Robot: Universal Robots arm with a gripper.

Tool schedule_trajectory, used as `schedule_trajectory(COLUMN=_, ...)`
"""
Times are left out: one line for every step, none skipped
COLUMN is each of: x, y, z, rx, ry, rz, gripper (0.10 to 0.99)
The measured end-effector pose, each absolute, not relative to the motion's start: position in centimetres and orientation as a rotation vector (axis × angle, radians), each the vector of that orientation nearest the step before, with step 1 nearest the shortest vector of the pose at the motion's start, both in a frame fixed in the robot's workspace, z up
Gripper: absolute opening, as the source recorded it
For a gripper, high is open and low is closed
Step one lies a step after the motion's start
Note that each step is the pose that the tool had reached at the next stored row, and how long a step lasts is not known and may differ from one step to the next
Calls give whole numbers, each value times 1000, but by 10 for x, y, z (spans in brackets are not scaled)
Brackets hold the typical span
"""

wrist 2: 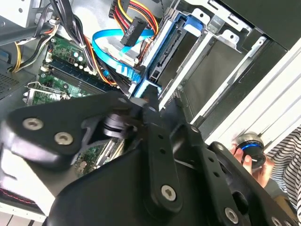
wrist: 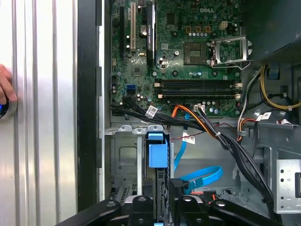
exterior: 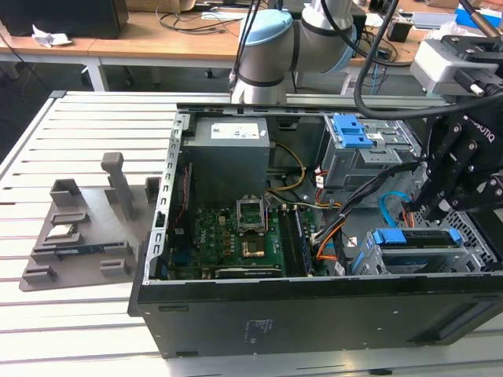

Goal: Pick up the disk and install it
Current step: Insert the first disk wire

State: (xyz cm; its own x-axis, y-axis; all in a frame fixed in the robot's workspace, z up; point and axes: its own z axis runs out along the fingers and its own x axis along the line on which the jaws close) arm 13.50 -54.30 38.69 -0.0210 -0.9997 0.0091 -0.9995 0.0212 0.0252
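Note:
The disk point(exterior: 416, 239) stands on edge in the lower drive cage point(exterior: 471, 251) at the case's corner on the exterior view's right. Its bright blue bracket point(wrist: 157, 155) runs along the upper edge and also shows in the second wrist view point(wrist 2: 149, 89). My gripper point(exterior: 434, 210) hangs right over that cage. In both wrist views its black fingers point(wrist: 141, 205) straddle the disk's near end, and the gripper point(wrist 2: 141, 104) does not look shut on the blue bracket.
Blue and orange cables point(wrist: 202, 176) crowd the space beside the cage. The motherboard point(exterior: 251, 236), power supply point(exterior: 228, 153) and a blue-latched upper cage point(exterior: 354, 137) fill the case. A grey fixture point(exterior: 78, 236) lies on the exterior view's left. A person's hand point(wrist: 5, 89) rests outside the case.

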Motion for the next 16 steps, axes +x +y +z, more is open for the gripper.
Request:
schedule_trajectory(x=135, y=-543, z=387, rx=2181, ry=-2227, rz=-18, gripper=361)
schedule_trajectory(x=135, y=-543, z=387, rx=2181, ry=-2228, rz=-18, gripper=361)
schedule_trajectory(x=135, y=-543, z=387, rx=2181, ry=-2227, rz=-18, gripper=361)
schedule_trajectory(x=135, y=-543, z=387, rx=2181, ry=-2228, rz=-18, gripper=361)
schedule_trajectory(x=136, y=-543, z=387, rx=2181, ry=-2228, rz=-18, gripper=361)
schedule_trajectory(x=137, y=-542, z=386, rx=2181, ry=-2228, rz=-18, gripper=361)
schedule_trajectory(x=137, y=-542, z=386, rx=2181, ry=-2228, rz=-18, gripper=361)
schedule_trajectory(x=138, y=-542, z=387, rx=2181, ry=-2227, rz=-18, gripper=361)
schedule_trajectory(x=139, y=-542, z=387, rx=2180, ry=-2227, rz=-16, gripper=361)
schedule_trajectory(x=140, y=-542, z=387, rx=2180, ry=-2226, rz=-16, gripper=361)
schedule_trajectory(x=142, y=-542, z=387, rx=2180, ry=-2226, rz=-16, gripper=361)
schedule_trajectory(x=146, y=-542, z=387, rx=2180, ry=-2226, rz=-16, gripper=361)
schedule_trajectory(x=151, y=-540, z=387, rx=2179, ry=-2226, rz=-16, gripper=361)
schedule_trajectory(x=158, y=-537, z=387, rx=2179, ry=-2226, rz=-16, gripper=361)
schedule_trajectory(x=162, y=-535, z=387, rx=2179, ry=-2226, rz=-16, gripper=361)
schedule_trajectory(x=165, y=-532, z=387, rx=2179, ry=-2225, rz=-15, gripper=361)
